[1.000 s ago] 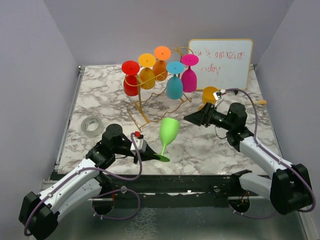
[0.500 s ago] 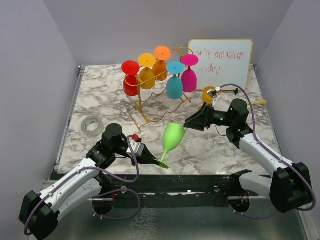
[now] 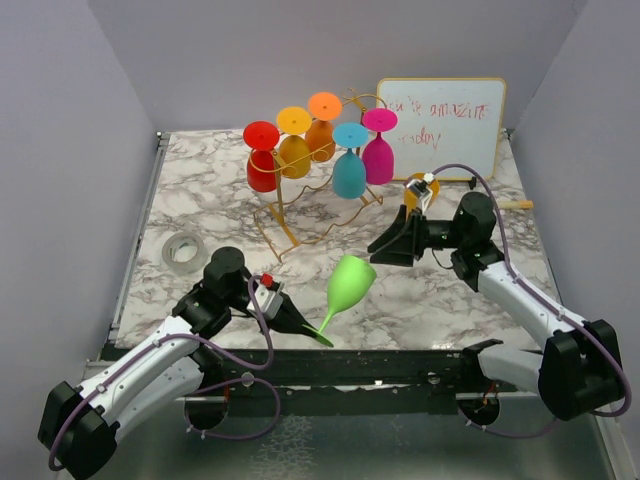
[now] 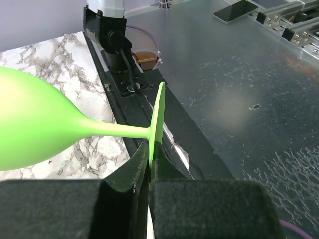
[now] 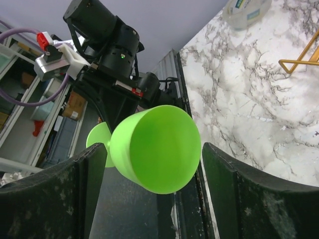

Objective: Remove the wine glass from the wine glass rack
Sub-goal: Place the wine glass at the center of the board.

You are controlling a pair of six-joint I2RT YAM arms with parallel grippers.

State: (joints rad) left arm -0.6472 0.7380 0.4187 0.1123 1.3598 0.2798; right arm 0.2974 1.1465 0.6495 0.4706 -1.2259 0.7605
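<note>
Left tool (image 3: 302,328) is pinching the green wine glass (image 3: 348,283) by its foot, off the wine glass rack (image 3: 300,215) on its near side, stem pointing bowl-first toward the spread right tool (image 3: 376,247).

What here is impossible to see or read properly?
Top view: the start of the white-board's red writing is hard to read.
Top view: the right arm hides most of an orange glass.
Left wrist view: the left edge cuts off the green wine glass's bowl.
Right wrist view: the top edge cuts off the tape roll.
</note>
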